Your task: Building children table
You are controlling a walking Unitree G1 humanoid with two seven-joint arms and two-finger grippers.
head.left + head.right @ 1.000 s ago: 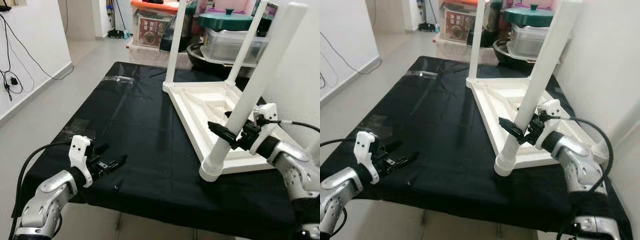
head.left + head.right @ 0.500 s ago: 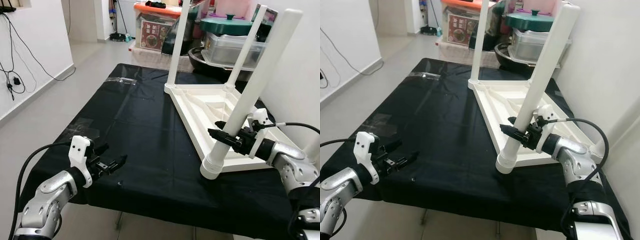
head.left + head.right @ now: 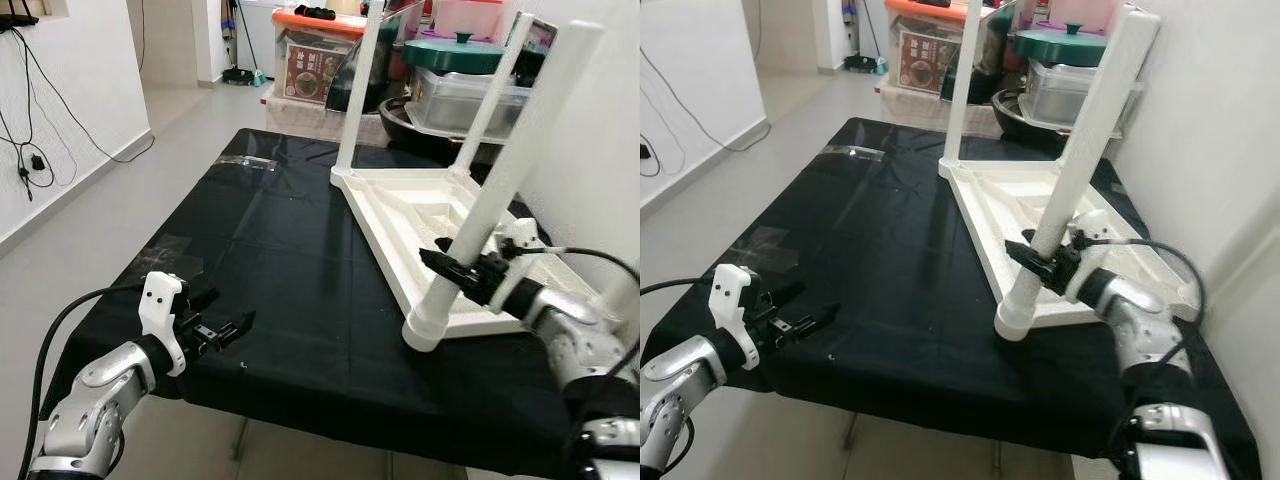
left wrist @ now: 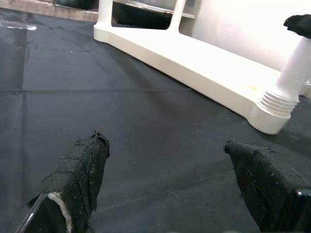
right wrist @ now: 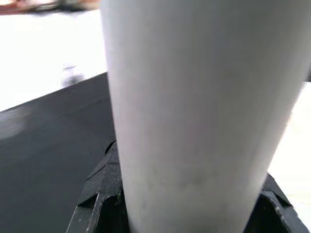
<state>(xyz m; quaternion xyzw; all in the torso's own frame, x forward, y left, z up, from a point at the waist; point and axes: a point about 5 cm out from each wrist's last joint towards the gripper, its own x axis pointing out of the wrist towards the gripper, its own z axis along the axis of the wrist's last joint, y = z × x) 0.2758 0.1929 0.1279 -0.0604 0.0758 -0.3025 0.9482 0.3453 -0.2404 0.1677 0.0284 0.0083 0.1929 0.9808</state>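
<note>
Now the right gripper (image 3: pixel 452 268) clamps the nearest white table leg (image 3: pixel 500 185) of the upturned children's table (image 3: pixel 400 225). Left gripper (image 3: pixel 222 328) hovers, fingers apart, over the black tablecloth (image 3: pixel 270 250).

Upturned tabletop (image 3: pixel 420 215) lying on the table (image 3: pixel 270 260), right of centre frame; legs (image 3: pixel 508 170) rising toward the top edge. Left gripper (image 3: pixel 222 330) lower left; right gripper (image 3: pixel 452 268) centre right, straddling the nearest leg.

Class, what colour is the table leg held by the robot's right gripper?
White; the table leg shows best in the left eye view.
</note>
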